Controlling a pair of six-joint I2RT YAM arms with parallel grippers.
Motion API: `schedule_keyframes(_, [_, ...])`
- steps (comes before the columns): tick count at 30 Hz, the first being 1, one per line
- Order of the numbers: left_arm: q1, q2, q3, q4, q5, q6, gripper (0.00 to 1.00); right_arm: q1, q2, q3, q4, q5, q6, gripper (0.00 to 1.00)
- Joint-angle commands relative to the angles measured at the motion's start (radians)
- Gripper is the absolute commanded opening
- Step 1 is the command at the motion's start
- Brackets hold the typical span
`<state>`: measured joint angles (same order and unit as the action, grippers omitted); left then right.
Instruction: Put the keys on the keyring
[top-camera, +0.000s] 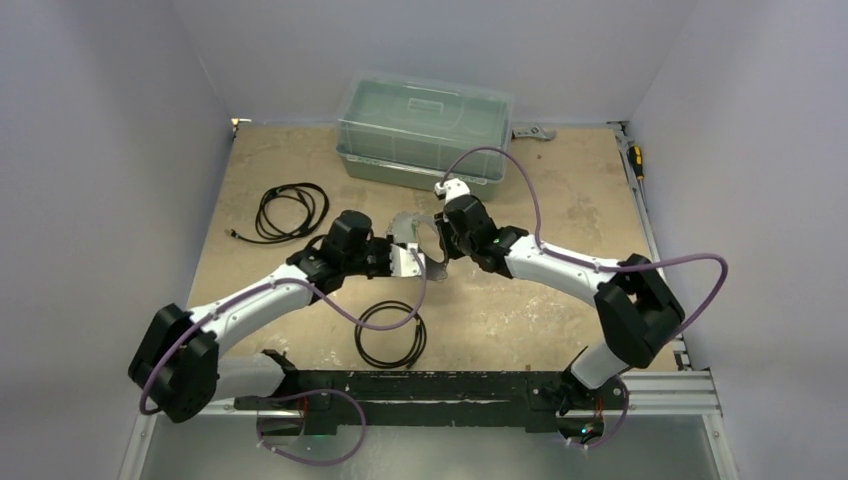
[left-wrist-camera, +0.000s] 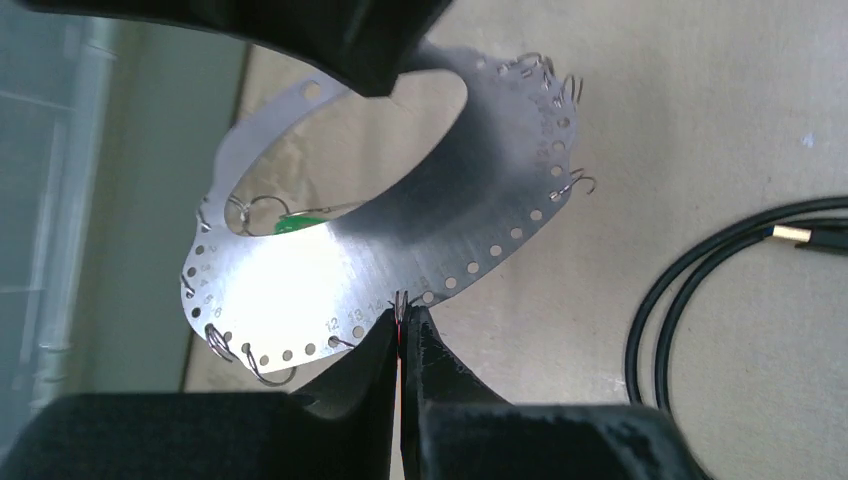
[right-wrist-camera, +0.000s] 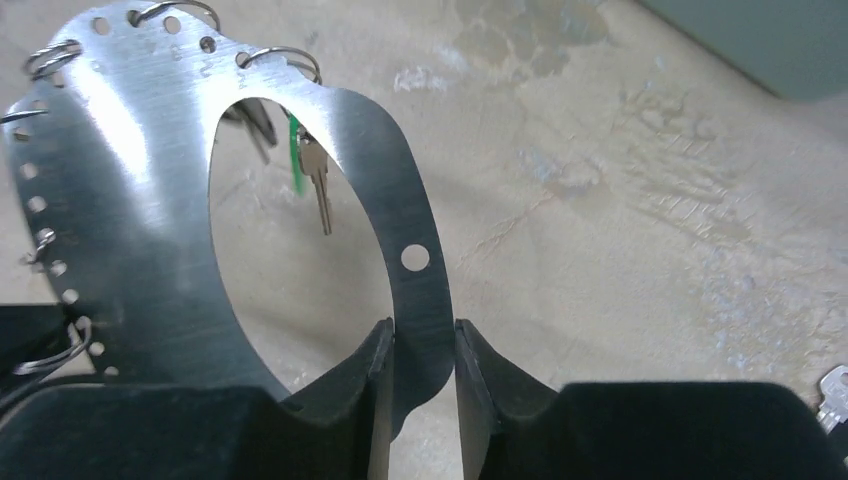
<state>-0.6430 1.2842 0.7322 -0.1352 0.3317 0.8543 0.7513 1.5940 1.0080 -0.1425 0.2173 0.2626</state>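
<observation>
Bright, even light; glary, blurry close-ups.

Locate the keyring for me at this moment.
In the top view the keyring is held up mid-table, just in front of the translucent box. The left gripper pinches its numbered edge and the right gripper its narrow band.

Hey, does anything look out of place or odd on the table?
Mostly tidy. What looks like a loose silvery key lies on the table at the right wrist view's lower right edge, apart from the keyring, which carries a hanging key. The frame cuts it off, so I'm unsure.
</observation>
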Motion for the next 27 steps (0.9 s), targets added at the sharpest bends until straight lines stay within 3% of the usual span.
schedule_keyframes(1, [-0.011,-0.168,-0.027,0.207,0.070,-0.094,0.00,-0.013,-0.084,-0.054,0.068,0.088,0.023,0.33])
schedule_keyframes(10, [-0.011,-0.380,-0.080,0.295,0.156,-0.181,0.00,-0.015,-0.456,-0.228,0.250,0.088,0.033,0.47])
schedule_keyframes(17, [-0.010,-0.476,-0.094,0.362,0.205,-0.249,0.00,-0.015,-0.761,-0.331,0.412,-0.054,-0.039,0.56])
schedule_keyframes(23, [-0.012,-0.499,-0.089,0.364,0.234,-0.264,0.00,-0.015,-0.841,-0.340,0.431,-0.209,-0.086,0.60])
schedule_keyframes(27, [-0.010,-0.520,-0.083,0.367,0.273,-0.285,0.00,-0.016,-0.844,-0.372,0.505,-0.403,-0.125,0.59])
